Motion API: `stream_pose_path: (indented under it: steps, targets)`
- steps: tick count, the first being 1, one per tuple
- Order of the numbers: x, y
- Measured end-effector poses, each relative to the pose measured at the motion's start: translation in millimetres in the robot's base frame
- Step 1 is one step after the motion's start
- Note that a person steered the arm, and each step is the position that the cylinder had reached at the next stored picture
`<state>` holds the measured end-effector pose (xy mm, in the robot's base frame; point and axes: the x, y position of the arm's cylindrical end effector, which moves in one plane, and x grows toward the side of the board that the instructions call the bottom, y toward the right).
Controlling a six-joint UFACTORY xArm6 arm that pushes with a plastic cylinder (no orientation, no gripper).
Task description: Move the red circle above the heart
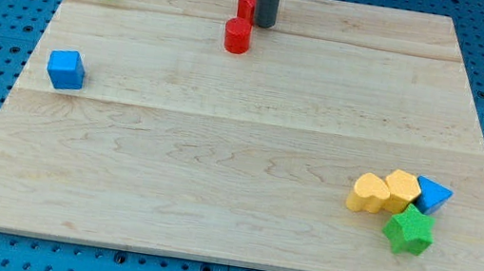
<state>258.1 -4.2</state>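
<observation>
Green star (409, 230) near bottom-right edge; tip (264, 24) beside red circle (237, 36).

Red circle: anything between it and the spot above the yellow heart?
Nothing visible. The red circle sits near the view's top by my tip; bare board runs to the yellow heart, whose upper side is free.

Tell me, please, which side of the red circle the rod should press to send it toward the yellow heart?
Press my tip against the red circle on its upper-left wall. The yellow heart lies toward the view's bottom right. My tip now sits at its upper right, so it probably must circle round first.
</observation>
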Motion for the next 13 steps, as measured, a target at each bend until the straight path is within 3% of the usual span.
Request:
stream_pose_path:
  steps: [1,2,4,5,6,8,9,10,11,12,13]
  targets:
    - [7,-78]
    - [65,-57]
    - [23,-70]
    - [40,-28]
    - [84,13]
    - [43,30]
    - [79,71]
    - [121,71]
    - [122,74]
    - [93,84]
    - [103,120]
